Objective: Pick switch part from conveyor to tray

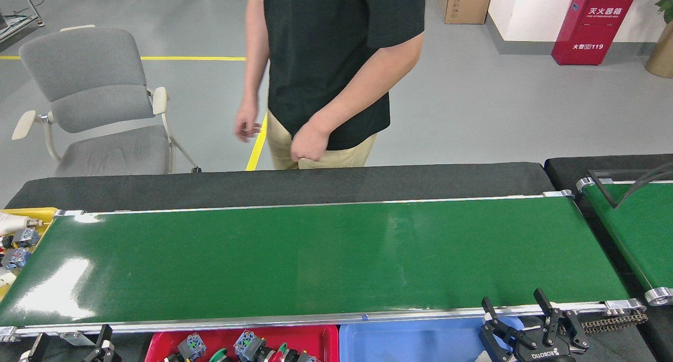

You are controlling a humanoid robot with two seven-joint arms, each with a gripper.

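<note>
The conveyor [315,257] is a long glossy green belt across the middle of the head view, and no switch part lies on it. The red tray [322,334] sits below its near rail at the bottom edge and holds several blue-and-grey switch parts [247,345]. My right gripper [512,301] stands open at the near rail, over the right end of the blue tray, with nothing between its fingers. My left gripper [73,337] is at the bottom left, just left of the red tray, its two black fingers [106,334] spread wide and empty.
A blue tray [410,341] lies right of the red one. A yellow tray [26,213] with switch parts [21,241] sits at the belt's left end. A shorter angled green belt [636,230] is at the right. A person [326,62] stands behind the conveyor, beside a grey chair [94,99].
</note>
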